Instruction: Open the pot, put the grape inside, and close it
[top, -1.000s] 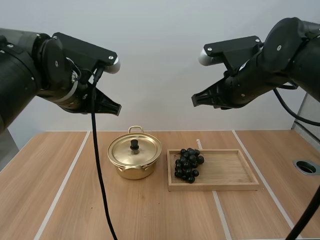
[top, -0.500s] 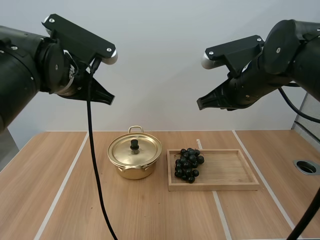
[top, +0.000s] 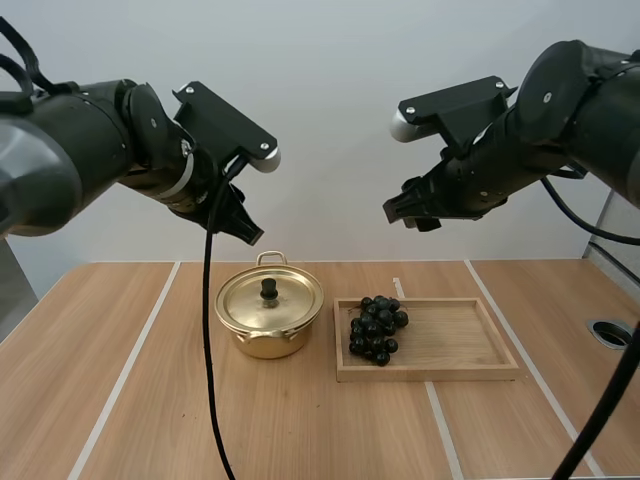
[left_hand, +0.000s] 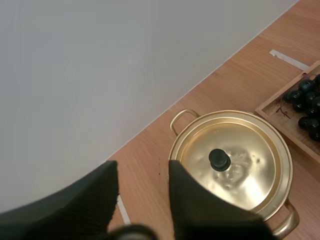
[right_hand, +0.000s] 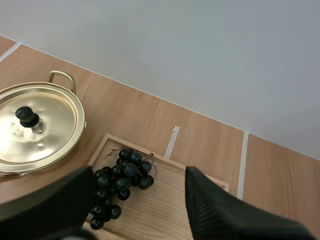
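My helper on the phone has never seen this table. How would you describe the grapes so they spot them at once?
On the table, a shallow wooden tray lies beside the gold pot. The grapes sit at the tray's end nearest the pot: a bunch of small, glossy black balls, the only bumpy cluster among smooth wood and metal.

This looks like a robotics lab. A left arm (top: 90, 160) and a right arm (top: 570, 110), both black, reach over a wooden table (top: 60, 360). It is marked with white tape lines (top: 125, 375) and has a cable port (top: 612, 333) near its edge. A plain pale wall (top: 320, 100) stands behind, with a pot (top: 268, 318) and tray (top: 450, 345) laid out.
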